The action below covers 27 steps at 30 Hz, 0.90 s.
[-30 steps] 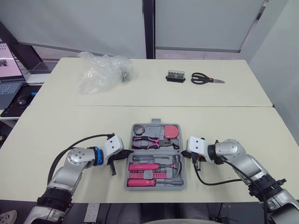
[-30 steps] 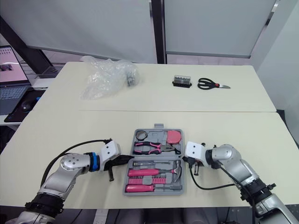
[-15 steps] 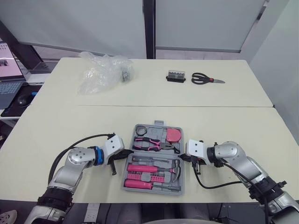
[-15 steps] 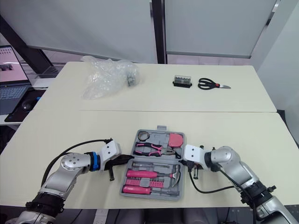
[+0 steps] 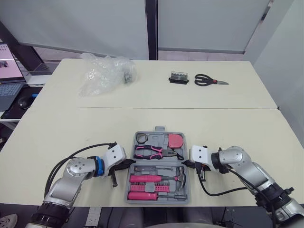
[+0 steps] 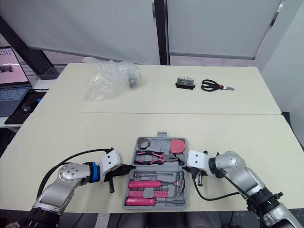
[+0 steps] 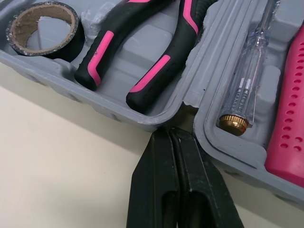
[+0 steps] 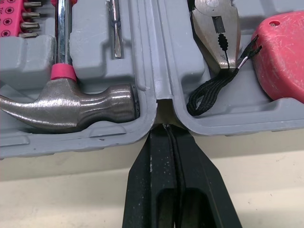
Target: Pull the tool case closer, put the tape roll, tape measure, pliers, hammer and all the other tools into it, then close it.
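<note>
The open grey moulded-plastic tool case (image 5: pixel 159 129) lies near the front edge of the table (image 5: pixel 61 128), its ribbed trays holding a steel-headed hammer (image 8: pixel 71 102), pink-gripped pliers (image 7: pixel 137 57) and a cardboard-cored tape roll (image 7: pixel 42 28). The left gripper (image 7: pixel 172 135) and right gripper (image 8: pixel 165 129), fingers pressed together, nose into the hinge notches on opposite sides. Pulling evenly and level should keep the slick shell from swivelling.

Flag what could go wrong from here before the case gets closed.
1. The left gripper and right gripper are shut, tips at the hinge notches of the tool case, not clamping it; an uneven push could twist it.
2. The black cord of the tape measure loops beside the pliers near the rim and might get pinched on closing.
3. The case's front edge sits close to the table edge; more pulling may tip it off.
</note>
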Each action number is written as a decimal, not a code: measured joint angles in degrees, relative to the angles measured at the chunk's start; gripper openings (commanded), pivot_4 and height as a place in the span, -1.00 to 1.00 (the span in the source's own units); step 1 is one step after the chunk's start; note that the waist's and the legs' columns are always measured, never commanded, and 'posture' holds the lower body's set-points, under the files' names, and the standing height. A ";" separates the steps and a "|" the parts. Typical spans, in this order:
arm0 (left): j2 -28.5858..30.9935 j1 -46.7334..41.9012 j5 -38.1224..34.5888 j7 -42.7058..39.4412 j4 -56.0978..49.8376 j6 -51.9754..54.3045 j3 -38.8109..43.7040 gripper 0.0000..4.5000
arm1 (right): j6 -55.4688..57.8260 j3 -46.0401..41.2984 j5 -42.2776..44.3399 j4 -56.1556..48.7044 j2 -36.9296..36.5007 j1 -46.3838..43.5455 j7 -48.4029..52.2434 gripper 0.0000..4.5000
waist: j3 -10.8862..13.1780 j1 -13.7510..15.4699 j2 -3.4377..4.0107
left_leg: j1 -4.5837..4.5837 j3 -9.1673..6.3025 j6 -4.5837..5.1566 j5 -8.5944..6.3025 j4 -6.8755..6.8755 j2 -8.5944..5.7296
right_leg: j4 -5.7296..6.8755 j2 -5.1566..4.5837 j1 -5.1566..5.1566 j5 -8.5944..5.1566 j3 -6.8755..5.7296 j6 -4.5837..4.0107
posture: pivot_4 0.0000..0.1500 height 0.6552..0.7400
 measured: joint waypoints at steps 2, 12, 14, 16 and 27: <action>0.00 0.05 0.00 0.20 -0.05 0.00 -0.02 -1.00 | 0.55 0.02 -0.12 -0.40 0.00 0.09 0.07 -0.99 | 0.00 0.00 0.00 | 0.00 0.00 0.00 0.00 0.00 0.00 | 0.00 0.00 0.00 0.00 0.00 0.00 | 1.00 1.00; 0.63 2.33 -0.06 0.45 -2.63 1.08 0.44 -1.00 | 0.79 0.07 -0.33 -1.10 0.18 0.59 0.13 -0.99 | 0.00 -0.09 0.00 | 0.01 0.01 0.00 0.00 -0.02 0.00 | -0.02 0.00 0.00 0.00 0.01 0.00 | 1.00 1.00; 0.65 2.54 -0.06 0.45 -2.83 1.22 0.51 -1.00 | 0.79 0.07 -0.40 -1.10 0.23 0.60 0.13 -0.99 | 0.00 -0.09 0.00 | 0.02 0.01 0.00 0.00 -0.02 0.01 | -0.02 0.00 0.01 0.00 0.01 0.00 | 1.00 1.00; 0.66 2.60 -0.05 0.48 -2.88 1.26 0.54 -1.00 | 0.79 0.08 -0.45 -1.10 0.31 0.60 0.13 -0.99 | 0.00 -0.09 0.00 | 0.02 0.01 0.00 0.00 -0.02 0.01 | -0.02 0.00 0.01 0.00 0.01 0.00 | 1.00 1.00; 0.67 2.30 0.32 0.54 -2.75 1.09 0.86 -1.00 | 0.79 0.05 -0.62 -1.10 0.59 0.59 0.14 -0.99 | -0.01 -0.06 0.00 | 0.03 0.00 0.00 0.00 -0.02 0.01 | -0.01 0.00 0.01 0.00 0.00 0.00 | 1.00 1.00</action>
